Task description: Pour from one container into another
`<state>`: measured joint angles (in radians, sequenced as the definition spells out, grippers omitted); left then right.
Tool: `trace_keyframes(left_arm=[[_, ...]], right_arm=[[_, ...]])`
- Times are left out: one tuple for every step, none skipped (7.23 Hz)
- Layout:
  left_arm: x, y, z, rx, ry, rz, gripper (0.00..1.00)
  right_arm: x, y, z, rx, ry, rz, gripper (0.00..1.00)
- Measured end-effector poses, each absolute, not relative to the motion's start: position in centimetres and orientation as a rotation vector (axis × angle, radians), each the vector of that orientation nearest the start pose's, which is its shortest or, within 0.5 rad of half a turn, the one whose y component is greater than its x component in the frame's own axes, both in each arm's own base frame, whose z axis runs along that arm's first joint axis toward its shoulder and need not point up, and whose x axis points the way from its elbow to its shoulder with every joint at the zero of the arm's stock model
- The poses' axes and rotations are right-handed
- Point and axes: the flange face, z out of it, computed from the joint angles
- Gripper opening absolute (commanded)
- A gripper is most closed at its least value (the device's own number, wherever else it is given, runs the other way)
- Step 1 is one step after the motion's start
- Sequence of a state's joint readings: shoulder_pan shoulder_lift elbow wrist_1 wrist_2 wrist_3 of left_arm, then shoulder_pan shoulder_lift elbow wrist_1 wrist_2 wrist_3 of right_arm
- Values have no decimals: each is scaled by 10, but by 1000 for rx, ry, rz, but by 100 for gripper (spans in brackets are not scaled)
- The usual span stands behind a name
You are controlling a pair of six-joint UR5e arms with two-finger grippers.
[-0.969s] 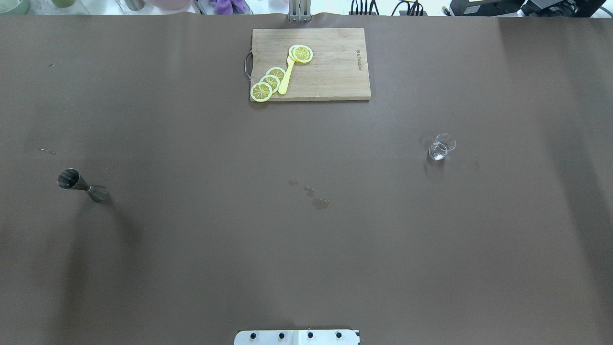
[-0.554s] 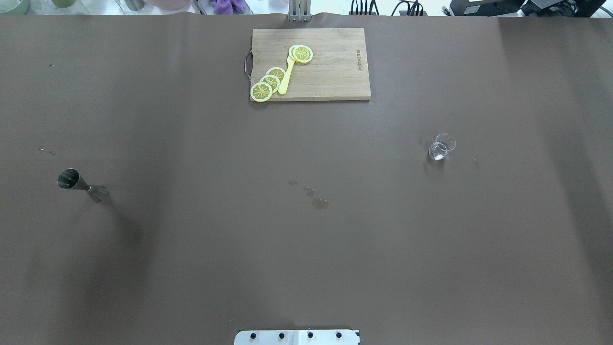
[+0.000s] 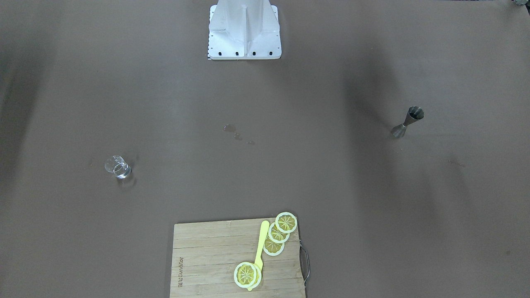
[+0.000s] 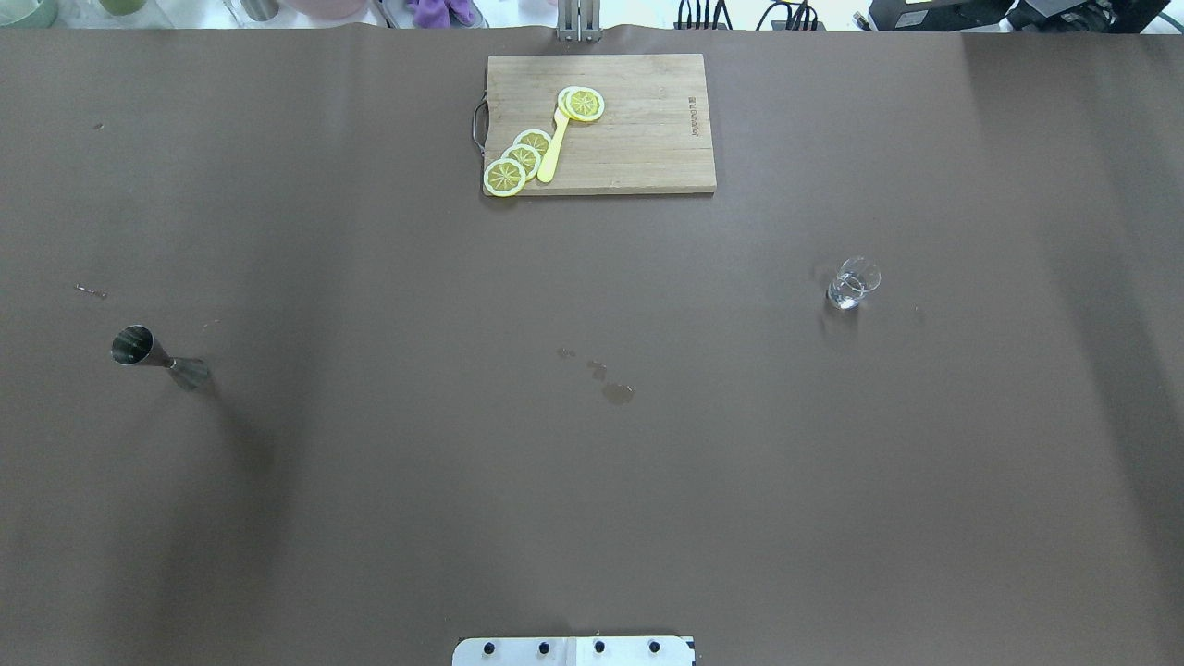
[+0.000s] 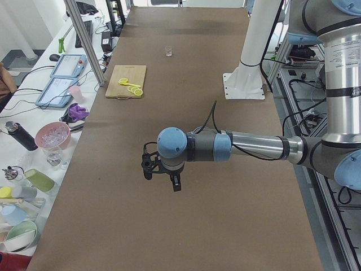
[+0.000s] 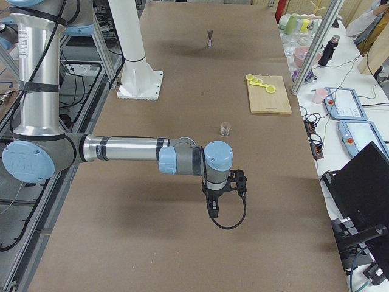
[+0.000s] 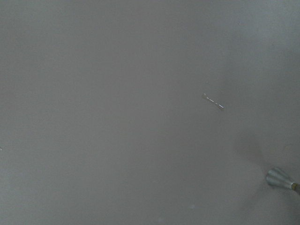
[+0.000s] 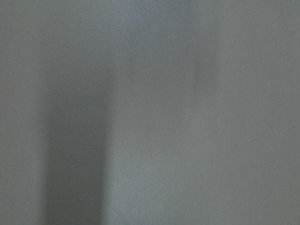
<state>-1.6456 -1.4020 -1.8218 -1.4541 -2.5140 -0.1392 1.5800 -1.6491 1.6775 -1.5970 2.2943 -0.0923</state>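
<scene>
Well apart on the brown table [image 4: 592, 518], the clear drinking glass stood upright on the robot's right, nearest the right gripper [image 6: 214, 205]; the metal jigger [image 4: 157, 357] stood nearer the left gripper [image 5: 172, 179]. Whether either's grip was spread or pressed together could not be told.

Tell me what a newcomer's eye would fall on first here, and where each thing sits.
The bright yellow lemon slices on the wooden cutting board, at the far side from the robot, stand out most in the overhead view. Next come the clear drinking glass, standing alone toward the robot's right, and the metal jigger, far off toward its left.
</scene>
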Motion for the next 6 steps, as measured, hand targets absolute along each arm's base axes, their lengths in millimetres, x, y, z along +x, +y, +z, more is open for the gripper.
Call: trace_keyframes(left_arm=[[-85,-411,624,-79,942,-220,99],[-85,-413,639,-102,941,-228,99],[-85,-416,649,-118,938,-235,99],[-87,-417,657,-129,910,-240,99],[-90,-418,661,-137,858,-256,99],[-92,-420,660,-149,823,-295,99]], right_arm=[[71,-458,649,39,-726,-80,100],[70,-458,650,36,-728,-81,100],[68,-458,651,30,-728,-82,100],[66,-458,652,28,-727,-84,100],[66,-459,652,27,-727,-85,100],[64,-459,653,25,-725,-88,100]])
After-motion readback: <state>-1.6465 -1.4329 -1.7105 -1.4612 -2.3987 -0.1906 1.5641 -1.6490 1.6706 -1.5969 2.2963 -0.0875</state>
